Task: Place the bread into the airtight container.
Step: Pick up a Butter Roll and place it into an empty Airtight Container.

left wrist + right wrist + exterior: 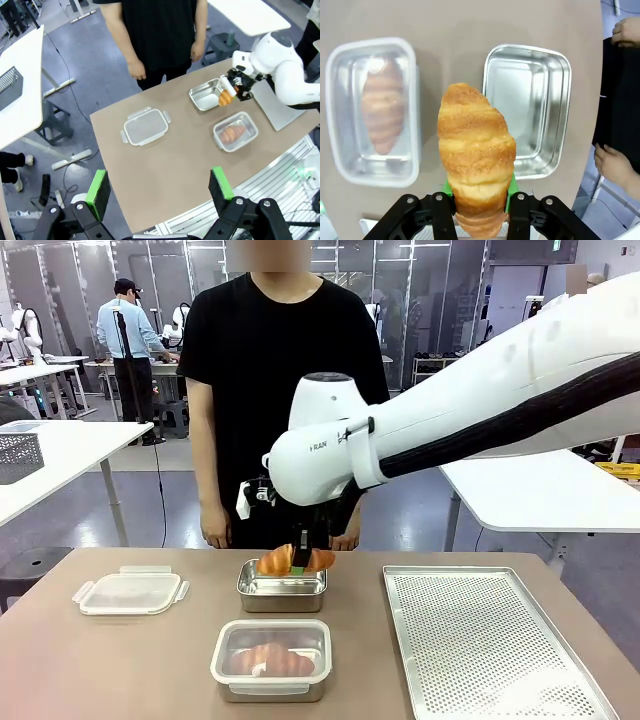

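Front view: across the brown table (120,660), the white right arm (480,390) reaches in from your right, in front of a person (270,370) in black standing at the far edge. A perforated tray (490,640) lies to the right. Toward the middle sit an open steel container (282,588), a lidded container (270,690) nearer the robot with a second loaf (272,660) inside, and a loose lid (130,592) off to the left. The bread (295,560), a golden croissant-shaped roll, hangs in the right gripper (300,565) just above the open steel container's near rim, not yet inside. Right wrist view shows that gripper's jaws pinched tight on the roll's flanks, green pads (511,185) against the crust. Left wrist view shows the left gripper (159,187) spread wide, holding nothing, high over the table's near side.

Treat the bread as light, soft and flaky: it would likely crush or shed crust under pressure, and its thick middle looks the safest place to hold. You cannot see how deep the pads bite, nor the roll's end tucked behind the fingers. The second loaf is hazy through its cover, and whether that cover is latched cannot be told.
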